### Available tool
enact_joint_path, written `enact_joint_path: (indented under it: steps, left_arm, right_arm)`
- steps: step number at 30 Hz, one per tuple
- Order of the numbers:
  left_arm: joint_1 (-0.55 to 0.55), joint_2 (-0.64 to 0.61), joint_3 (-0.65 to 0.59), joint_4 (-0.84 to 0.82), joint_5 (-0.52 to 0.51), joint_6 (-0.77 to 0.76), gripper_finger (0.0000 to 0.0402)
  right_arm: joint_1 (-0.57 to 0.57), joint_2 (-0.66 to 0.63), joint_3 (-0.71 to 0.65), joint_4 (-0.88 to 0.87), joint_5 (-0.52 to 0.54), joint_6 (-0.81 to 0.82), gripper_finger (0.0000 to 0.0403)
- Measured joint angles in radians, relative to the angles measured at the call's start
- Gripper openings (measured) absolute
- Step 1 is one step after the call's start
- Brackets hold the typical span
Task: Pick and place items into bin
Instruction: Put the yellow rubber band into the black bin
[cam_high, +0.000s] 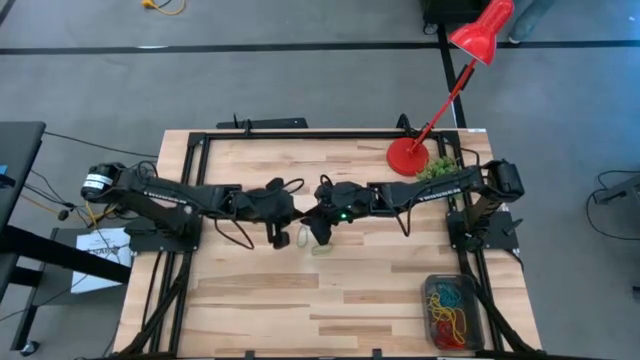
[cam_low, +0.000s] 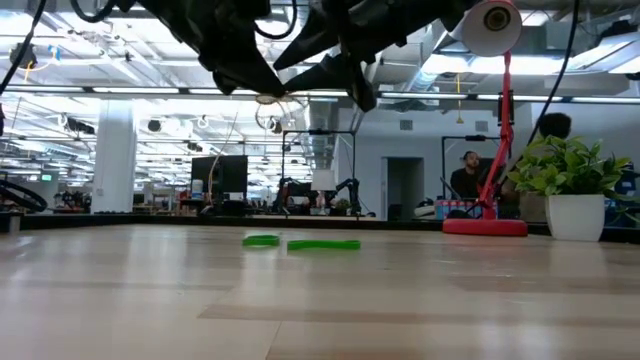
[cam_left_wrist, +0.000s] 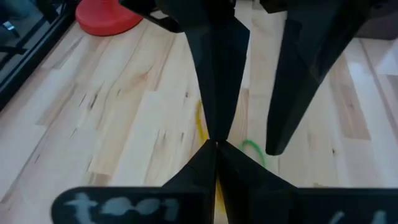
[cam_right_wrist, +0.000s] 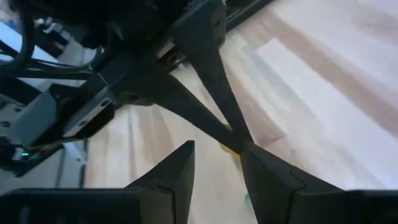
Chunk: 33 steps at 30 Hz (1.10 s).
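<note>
**Item:** yellow loop, a thin rubber-band type. I judge it near weightless, limp and stretchy, so it is likely to snag or spring off a finger. It is best pinched across a single strand.

**Location:** raised above mid-table, and it appears clamped in the left gripper, whose fingers are pressed together.

**Right gripper**: fingers apart, right at the left gripper's tips.

**Also listed:** two green loops lying on the table.

**Bin**: at the table's corner on the right arm's side, already holding mixed loops.
</note>
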Motion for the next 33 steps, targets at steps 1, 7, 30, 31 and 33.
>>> enact_joint_path:
  steps: [1,7,30,31,33]
  left_arm:
    - [0.003,0.000,0.000,0.001,0.005,0.000,0.0000]
    - [0.008,-0.011,0.000,-0.018,0.048,-0.011,0.0000]
    - [0.038,-0.142,0.003,-0.052,0.077,0.012,0.0000]
    - [0.038,-0.141,0.003,-0.053,0.074,0.020,0.0000]
    - [0.038,-0.139,0.003,-0.055,0.072,0.036,0.0000]
  right_arm:
    - [0.001,0.000,0.000,-0.001,0.014,-0.013,0.0125]
    - [0.000,0.000,0.000,-0.027,0.061,-0.073,0.0123]
    - [-0.008,0.005,-0.004,0.113,0.062,-0.081,0.0122]
    - [-0.008,0.005,-0.004,0.111,0.062,-0.080,0.0122]
    - [-0.008,0.005,-0.004,0.101,0.062,-0.080,0.0122]
